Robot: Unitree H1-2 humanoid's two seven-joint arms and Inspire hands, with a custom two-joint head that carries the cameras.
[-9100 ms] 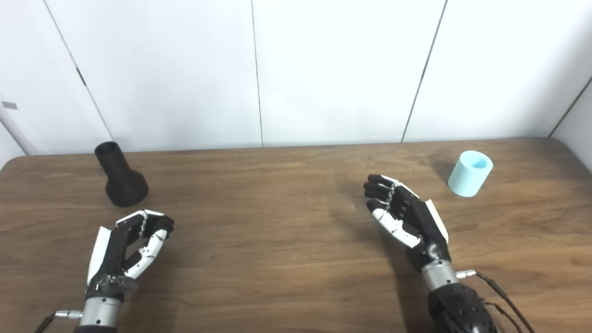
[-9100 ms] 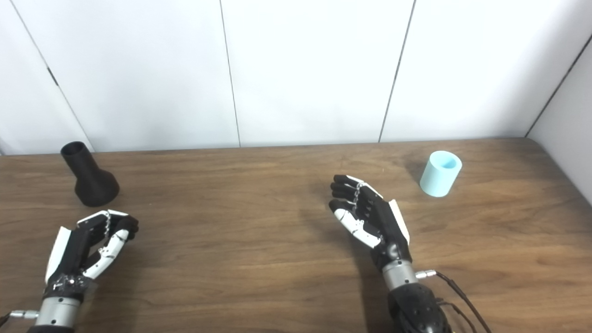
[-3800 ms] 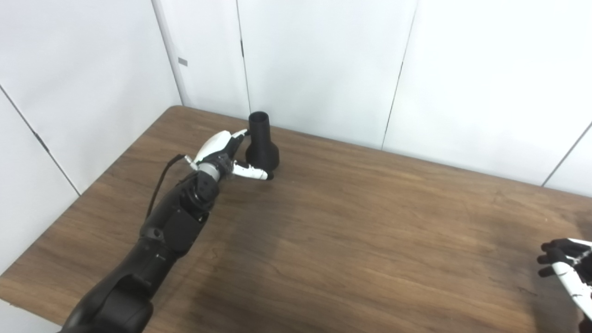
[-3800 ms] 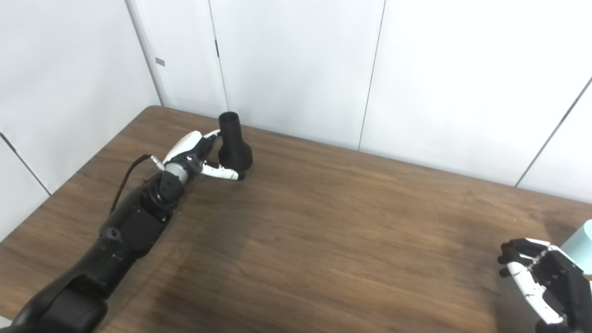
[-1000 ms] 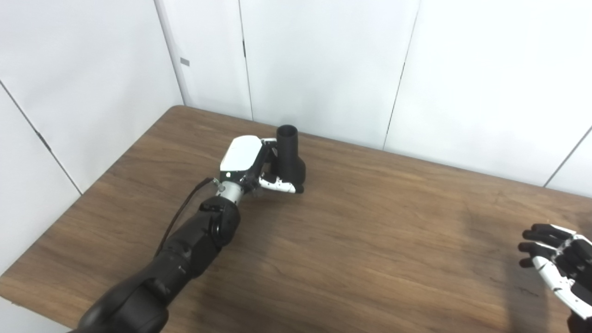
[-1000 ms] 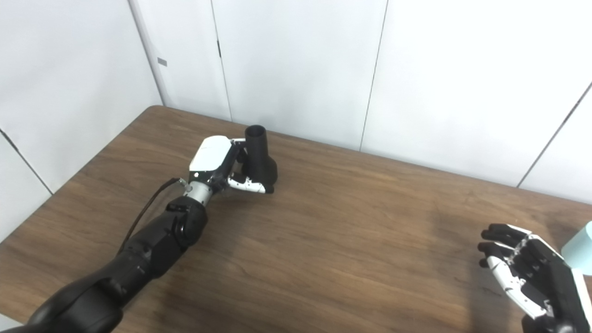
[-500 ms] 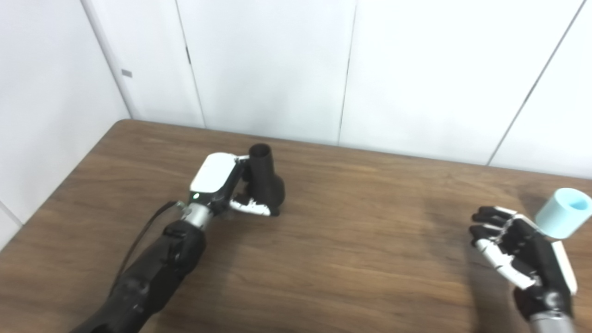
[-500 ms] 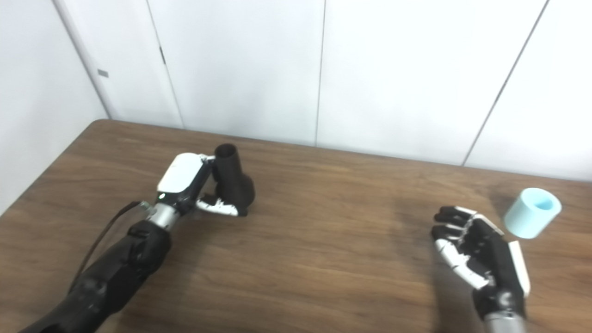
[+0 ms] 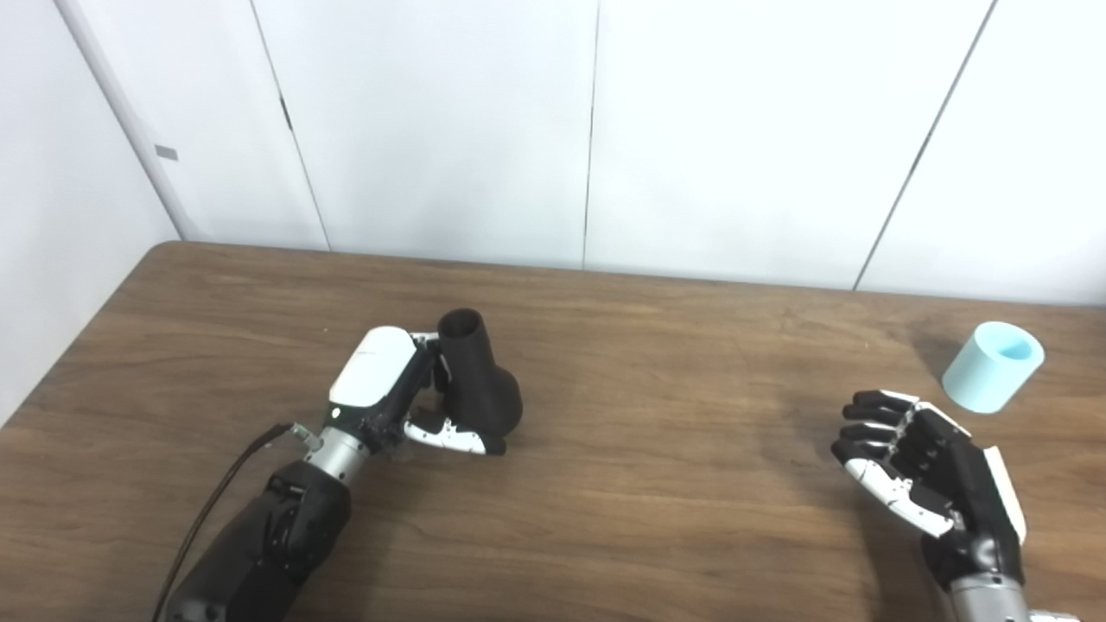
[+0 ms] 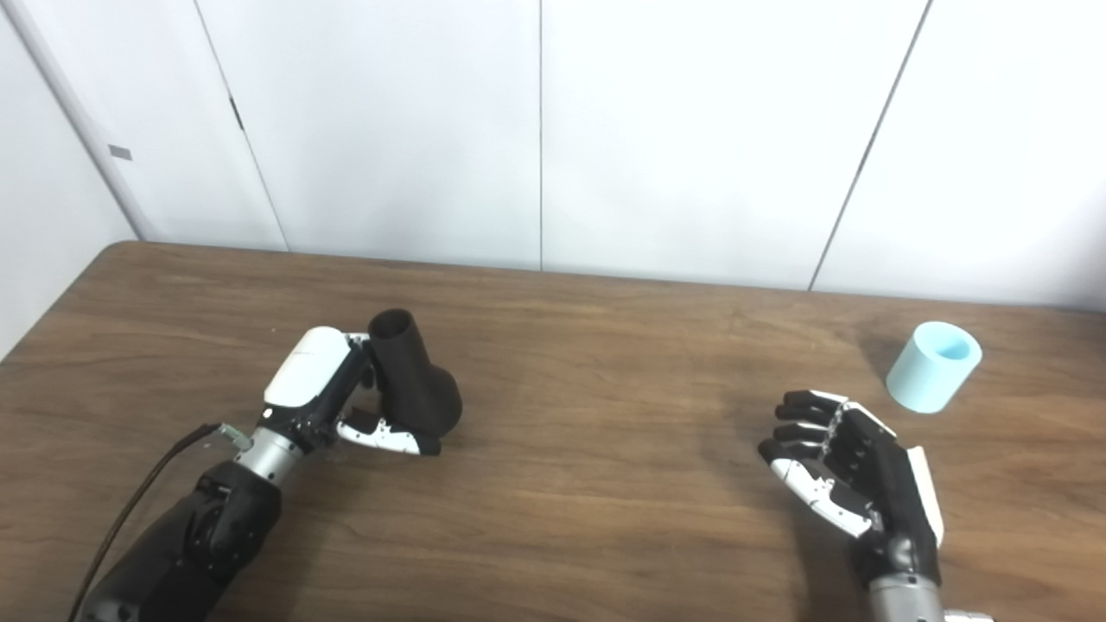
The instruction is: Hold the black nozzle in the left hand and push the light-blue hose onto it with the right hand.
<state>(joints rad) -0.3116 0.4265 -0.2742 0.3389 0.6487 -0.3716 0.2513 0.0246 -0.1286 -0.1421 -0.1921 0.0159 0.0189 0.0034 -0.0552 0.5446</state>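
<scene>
The black nozzle [image 9: 478, 380] is a flared cone with its narrow open neck pointing up and slightly left. My left hand [image 9: 390, 396] is shut on it, fingers behind the neck and the white thumb under the wide base, over the left-centre of the wooden table [image 9: 657, 449]. The light-blue hose [image 9: 992, 366] is a short tube standing on the table at the far right, its opening tilted up. My right hand [image 9: 924, 475] hovers open, fingers spread and empty, a little in front and left of the hose, not touching it.
White wall panels [image 9: 743, 130] close off the table's far edge, and another white wall runs along its left side. A black cable [image 9: 212, 510] trails from my left wrist along the forearm.
The camera has swung right, bringing the hose further into view. My left hand has carried the nozzle nearer and toward the table's middle. The right hand stays open near the hose.
</scene>
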